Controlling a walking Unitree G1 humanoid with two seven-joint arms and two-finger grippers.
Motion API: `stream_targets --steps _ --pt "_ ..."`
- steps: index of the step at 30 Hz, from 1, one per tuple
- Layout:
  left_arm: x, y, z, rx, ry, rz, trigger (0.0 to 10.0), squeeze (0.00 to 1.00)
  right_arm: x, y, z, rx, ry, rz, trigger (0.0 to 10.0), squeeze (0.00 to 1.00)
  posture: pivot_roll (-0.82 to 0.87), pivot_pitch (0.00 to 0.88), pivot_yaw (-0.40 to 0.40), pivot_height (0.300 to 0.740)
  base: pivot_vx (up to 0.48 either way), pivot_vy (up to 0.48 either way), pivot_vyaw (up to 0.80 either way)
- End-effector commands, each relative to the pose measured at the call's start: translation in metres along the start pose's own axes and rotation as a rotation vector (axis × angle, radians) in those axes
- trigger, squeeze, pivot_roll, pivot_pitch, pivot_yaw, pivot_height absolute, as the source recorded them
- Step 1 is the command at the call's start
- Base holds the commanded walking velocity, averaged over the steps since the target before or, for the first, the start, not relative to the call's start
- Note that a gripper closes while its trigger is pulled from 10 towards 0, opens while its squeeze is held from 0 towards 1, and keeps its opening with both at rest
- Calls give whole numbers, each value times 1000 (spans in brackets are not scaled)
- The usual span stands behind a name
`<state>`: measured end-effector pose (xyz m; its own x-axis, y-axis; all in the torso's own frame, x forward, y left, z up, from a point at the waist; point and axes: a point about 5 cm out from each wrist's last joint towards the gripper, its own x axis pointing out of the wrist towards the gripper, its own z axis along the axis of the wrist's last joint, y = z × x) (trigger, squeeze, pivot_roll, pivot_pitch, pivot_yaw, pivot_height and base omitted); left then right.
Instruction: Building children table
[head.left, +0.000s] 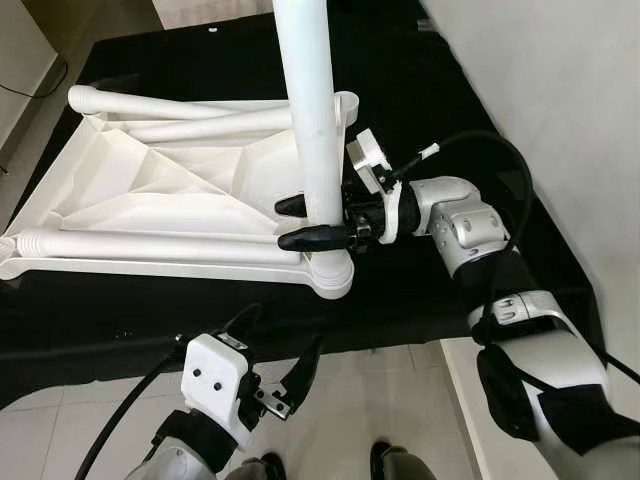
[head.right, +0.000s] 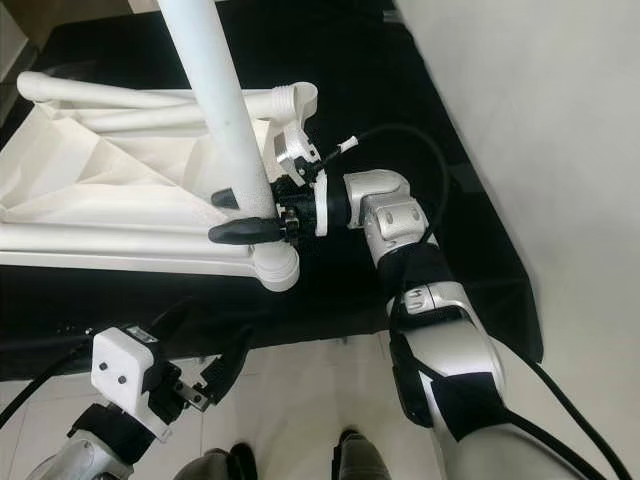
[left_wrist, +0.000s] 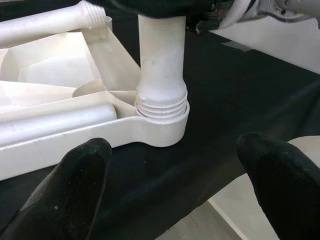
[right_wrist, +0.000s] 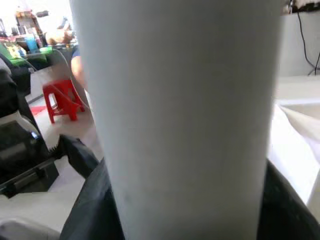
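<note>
Table leg (head.left: 312, 110), a white tube, stands upright in the near corner socket (head.left: 330, 272) of the upturned white tabletop (head.left: 150, 195), and the right pincer (head.left: 308, 221) holds it low down, one black finger on each side of the tube just above the socket. In the left wrist view the leg's threaded end (left_wrist: 161, 106) sits in the socket with several thread turns above the rim, so by the look of it the leg is not yet screwed fully home. To do this step well, the right pincer should keep the tube square to the socket while turning, since a tilt could cross the threads; its low grip helps, though the long tube above can sway. Short turns with a re-grip each time seem wise, because the wrist cable (head.left: 500, 150) loops close by and may limit rotation. The left pincer (head.left: 285, 370) hangs below the near edge of the black cloth (head.left: 440, 290), over the tiled floor (head.left: 380, 400), fingers spread wide and holding nothing; it could press on the tabletop rim to stop the piece spinning. Other legs (head.left: 170, 103) lie loose in the tabletop's recesses, one with its end close beside the working corner. The tabletop rests on the cloth, beside a white wall (head.left: 560, 90).
</note>
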<state>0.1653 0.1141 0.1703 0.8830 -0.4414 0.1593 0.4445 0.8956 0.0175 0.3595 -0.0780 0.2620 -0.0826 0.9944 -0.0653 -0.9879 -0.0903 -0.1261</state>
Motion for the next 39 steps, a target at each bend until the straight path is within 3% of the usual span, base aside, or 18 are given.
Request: stream_targets --steps 1,6,9,11,12,13,14,15,16,18,25,26,29,30,34,35,38,39 --pt "-3 -1 -1 1 19 2 10000 0 8 1 -5 25 -1 21 0 0 85 272 41 740 0 0 0" --pt "-2 -2 -2 -1 20 0 10000 0 -7 -2 -18 -43 31 -167 0 0 75 265 29 740 0 0 0" --pt "-2 -2 -2 -1 20 0 10000 0 -7 -2 -18 -43 31 -167 0 0 75 265 29 740 0 0 0" --pt "-3 -1 -3 -1 19 3 10000 0 -16 9 -48 43 89 -567 0 0 55 264 13 740 0 0 0" --pt "-3 -1 -3 -1 19 3 10000 0 -16 9 -48 43 89 -567 0 0 55 264 13 740 0 0 0" --pt "-3 0 -3 0 19 4 10000 0 -24 25 -67 136 143 -961 0 0 56 267 16 740 0 0 0" --pt "-2 2 -3 1 19 4 10000 0 -27 52 -77 164 182 -1179 0 0 44 263 35 740 0 0 0" --pt "-2 2 -3 1 19 4 10000 0 -27 52 -77 164 182 -1179 0 0 44 263 35 740 0 0 0" --pt "-1 3 -4 3 20 1 10000 0 -26 71 -79 178 185 -1292 0 0 30 258 42 740 0 0 0" --pt "0 3 -5 4 21 -5 10000 0 -14 79 -81 206 174 -1257 0 0 26 252 45 740 0 0 0" --pt "5 5 -9 7 19 -8 10000 0 14 60 -74 137 113 -1155 0 0 42 211 37 740 0 0 0" --pt "5 5 -9 10 18 -4 10000 0 16 61 -73 138 116 -1155 10000 0 41 217 33 740 0 0 0" --pt "4 6 -9 15 16 4 10000 0 20 71 -67 167 130 -1200 10000 0 41 217 33 740 0 0 0" --pt "4 6 -8 14 15 6 10000 0 23 70 -63 179 87 -1169 10000 333 31 222 31 740 0 0 0" --pt "4 7 -8 13 13 9 10000 0 25 69 -59 190 37 -1126 10000 333 31 222 31 740 0 0 0" --pt "6 5 -7 8 7 2 10000 0 23 56 -46 140 -85 -891 10000 1000 26 232 25 740 0 0 0" --pt "6 4 -7 7 5 0 10000 0 21 51 -39 110 -126 -790 10000 1000 26 232 25 740 0 0 0" --pt "6 3 -7 5 3 0 10000 0 19 50 -31 53 -115 -523 10000 1000 29 238 24 740 0 0 0"
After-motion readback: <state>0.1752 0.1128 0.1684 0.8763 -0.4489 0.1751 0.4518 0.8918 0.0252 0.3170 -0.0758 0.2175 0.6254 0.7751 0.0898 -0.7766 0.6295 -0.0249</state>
